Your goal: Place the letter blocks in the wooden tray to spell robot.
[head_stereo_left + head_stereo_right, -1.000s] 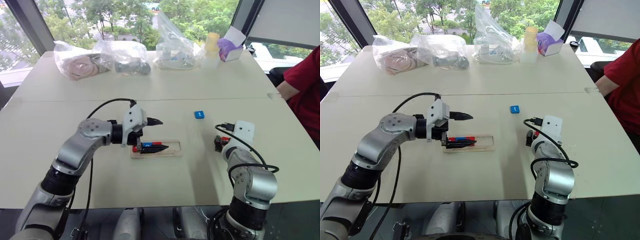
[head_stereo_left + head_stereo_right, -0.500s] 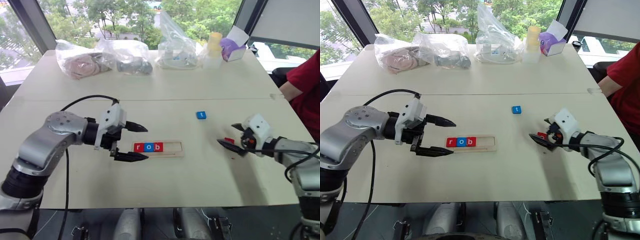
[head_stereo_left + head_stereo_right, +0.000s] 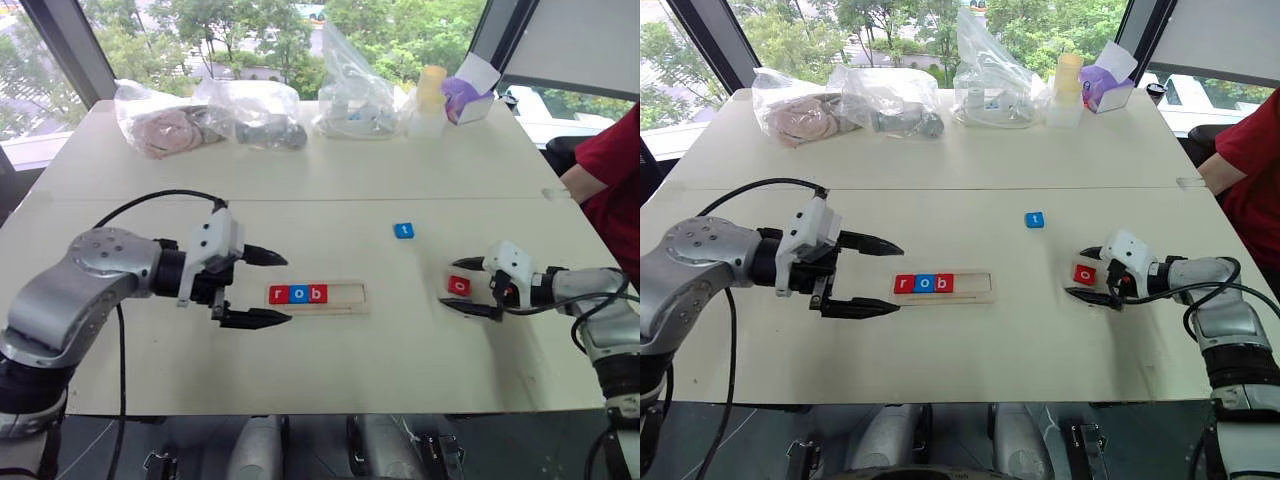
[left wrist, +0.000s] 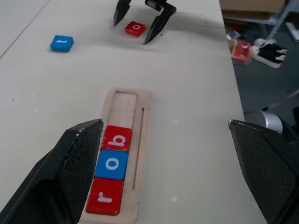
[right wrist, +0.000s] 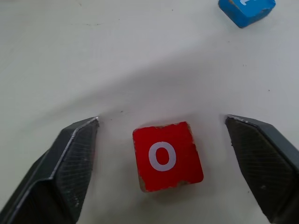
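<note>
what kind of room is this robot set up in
Probably an office or lab room set up for robot trials, some way above ground. Big windows look down on treetops, two pale tables stand pushed together, and plastic bags of props lie at the far edge, with a seated person's red sleeve alongside.

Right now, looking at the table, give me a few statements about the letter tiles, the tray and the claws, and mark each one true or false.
1. The wooden tray holds three tiles reading r, o, b. True.
2. The blue t tile sits in the tray. False: it lies on the table beyond the tray.
3. The right claw straddles the red o tile with its fingers apart. True.
4. The left claw grips a tile. False: it is open and empty, beside the tray's r end.
5. The tray is full. False: two slots are free.
</note>
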Controlling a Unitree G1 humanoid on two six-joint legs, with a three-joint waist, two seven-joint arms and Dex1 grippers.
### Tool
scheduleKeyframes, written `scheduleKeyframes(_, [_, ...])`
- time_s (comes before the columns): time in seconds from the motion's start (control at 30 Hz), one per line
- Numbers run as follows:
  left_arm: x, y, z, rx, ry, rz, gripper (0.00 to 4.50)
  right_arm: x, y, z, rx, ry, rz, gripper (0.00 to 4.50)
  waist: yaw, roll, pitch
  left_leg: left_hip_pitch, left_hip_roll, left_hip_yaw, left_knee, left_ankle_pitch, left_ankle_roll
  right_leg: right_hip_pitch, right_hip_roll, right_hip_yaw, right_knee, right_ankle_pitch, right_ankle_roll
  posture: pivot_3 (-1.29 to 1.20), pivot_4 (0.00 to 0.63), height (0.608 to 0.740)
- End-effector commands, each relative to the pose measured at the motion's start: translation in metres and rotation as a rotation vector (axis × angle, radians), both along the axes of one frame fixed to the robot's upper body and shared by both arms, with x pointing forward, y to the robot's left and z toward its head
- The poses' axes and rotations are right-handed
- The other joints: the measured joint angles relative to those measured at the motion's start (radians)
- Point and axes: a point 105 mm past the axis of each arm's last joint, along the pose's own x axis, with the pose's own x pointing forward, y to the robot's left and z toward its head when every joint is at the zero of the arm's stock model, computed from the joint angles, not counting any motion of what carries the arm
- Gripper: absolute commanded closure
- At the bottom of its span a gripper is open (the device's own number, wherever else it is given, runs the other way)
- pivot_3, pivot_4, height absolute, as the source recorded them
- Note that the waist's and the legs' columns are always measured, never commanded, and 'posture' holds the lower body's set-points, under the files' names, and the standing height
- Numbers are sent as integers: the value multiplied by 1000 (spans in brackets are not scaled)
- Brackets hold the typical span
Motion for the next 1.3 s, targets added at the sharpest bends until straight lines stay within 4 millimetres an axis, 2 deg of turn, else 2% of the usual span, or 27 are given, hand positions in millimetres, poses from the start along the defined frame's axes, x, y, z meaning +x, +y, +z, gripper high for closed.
scheduleKeyframes(0.03, [-2, 4, 8, 5, -36, 14, 0, -4, -12, -5, -47, 36, 11, 1798, 0, 0, 0, 0, 0, 0, 0, 0, 0, 0, 0, 0, 0, 0, 0, 0, 150, 740])
scheduleKeyframes(0.13, [-2, 6, 8, 10, -39, 23, 0, -5, -17, -8, -63, 51, 13, 3328, 0, 0, 0, 1, 0, 0, 1, 0, 0, 1, 0, 0, 0, 0, -1, 0, 150, 740])
scheduleKeyframes(0.27, [-1, 9, 8, 14, -43, 36, 0, 1, -15, -2, -34, 21, -12, 3316, 1, 0, 0, 2, 0, 0, 2, 0, 0, 3, -1, 0, 0, -2, -3, 0, 150, 740])
scheduleKeyframes(0.33, [0, 10, 7, 14, -44, 41, 0, 6, -6, 6, 15, -4, -15, 3316, 1, 0, 0, 2, 0, 0, 2, 0, 0, 3, -1, 0, 0, -2, -3, 0, 150, 740])
scheduleKeyframes(0.4, [0, 12, 6, 15, -40, 45, 0, 10, 18, 22, 96, -21, 25, 3316, -1, 0, 0, 2, 0, 0, 2, 0, 0, 3, -1, 0, 0, -1, -3, 0, 150, 740])
scheduleKeyframes(0.5, [1, 17, 5, 24, -31, 60, 0, 9, 74, 50, 216, -21, 146, 3316, -15, 0, 0, 2, 1, -1, 1, 0, 0, 1, 0, 2, 2, 0, -1, 0, 150, 740])
scheduleKeyframes(0.6, [4, 25, 2, 45, -17, 83, 0, 6, 106, 56, 216, -17, 219, 3316, -22, 1, 1, 3, 1, -3, 1, 0, 0, 0, 1, 1, 6, 1, 0, 0, 150, 740])
scheduleKeyframes(0.67, [15, 38, -6, 95, -55, 138, 0, 7, 128, 53, 205, -18, 265, 3316, -21, 1, 0, 3, 1, -3, 1, 0, 0, 0, 1, 0, 5, 0, 0, 0, 150, 740])
scheduleKeyframes(0.73, [19, 47, -13, 121, -52, 151, 0, 8, 145, 49, 194, -6, 300, 3316, -20, 1, 0, 2, 1, -2, 0, 0, 0, 0, 1, 0, 4, 0, -1, 0, 150, 740])
scheduleKeyframes(0.9, [14, 50, -16, 123, -40, 151, 0, 8, 169, 33, 149, 25, 359, 3316, -10, 1, 1, -2, 1, -2, 1, 0, 0, -4, -1, 0, 4, 0, 0, 0, 150, 740])
scheduleKeyframes(1.0, [11, 55, -23, 150, -36, 168, 0, 4, 181, 25, 145, 45, 380, 3316, -3, 1, 1, -2, 1, -2, 0, 0, 0, -4, -2, 0, 3, 1, 0, 0, 150, 740])
scheduleKeyframes(1.13, [7, 52, -28, 132, -23, 176, 0, 0, 190, 17, 130, 57, 401, 3316, -2, 1, 1, -2, 1, -2, 0, 0, 0, -4, -2, 0, 4, 1, 0, 0, 150, 740])
scheduleKeyframes(1.3, [5, 50, -29, 123, -22, 185, 0, 0, 193, 14, 119, 58, 407, 3316, 0, 1, 1, -2, 1, -2, 0, 0, 0, -4, -2, 0, 4, 0, 0, 0, 150, 740])
